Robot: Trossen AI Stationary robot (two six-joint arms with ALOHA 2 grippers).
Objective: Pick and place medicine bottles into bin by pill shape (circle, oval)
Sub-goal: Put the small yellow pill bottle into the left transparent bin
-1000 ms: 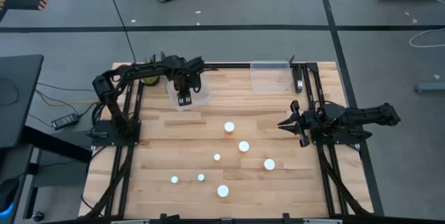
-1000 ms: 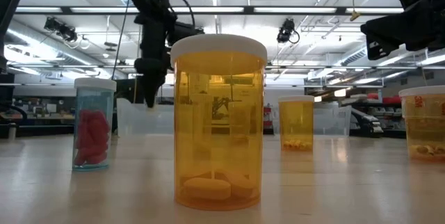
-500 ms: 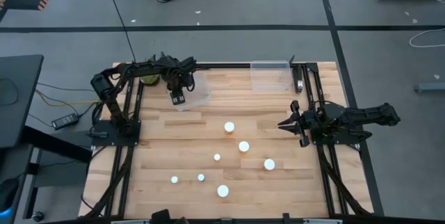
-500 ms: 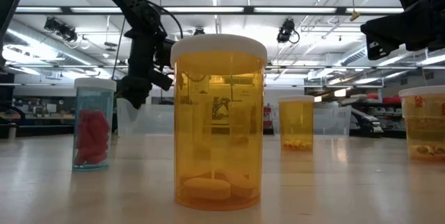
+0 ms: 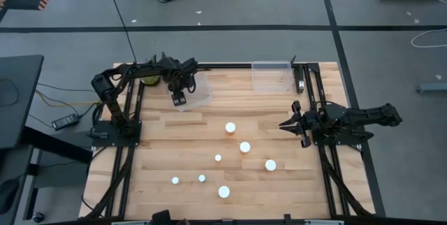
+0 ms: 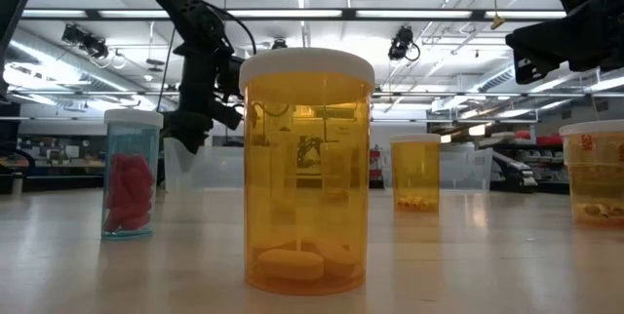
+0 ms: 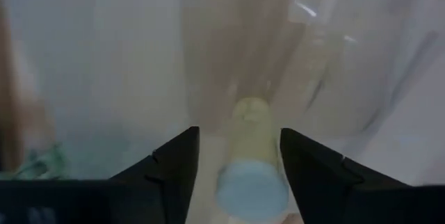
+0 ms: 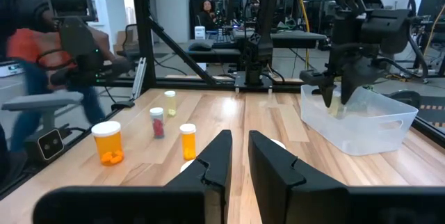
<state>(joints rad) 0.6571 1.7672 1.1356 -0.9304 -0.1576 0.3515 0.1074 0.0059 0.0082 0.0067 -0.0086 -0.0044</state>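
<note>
My left gripper (image 5: 179, 98) hangs open over the clear left bin (image 5: 198, 99) at the table's far left; it also shows in the right wrist view (image 8: 338, 93). In the left wrist view a yellowish bottle with a pale cap (image 7: 250, 172) lies in the bin and shows between the open fingers, but touch does not show. Several white-capped bottles stand on the wood, among them one (image 5: 230, 128), one (image 5: 244, 147) and one (image 5: 269, 164). My right gripper (image 5: 283, 124) waits at the table's right, fingers close together and empty.
A second clear bin (image 5: 272, 77) stands at the far edge, right of centre. In the low view a large orange bottle (image 6: 307, 168) stands close, and a blue one with red pills (image 6: 131, 173) to its left. A person (image 8: 28, 36) moves beyond the table.
My left gripper has gone a little toward the table's left edge over the bin and still points nearly straight down. Its fingers are opening.
</note>
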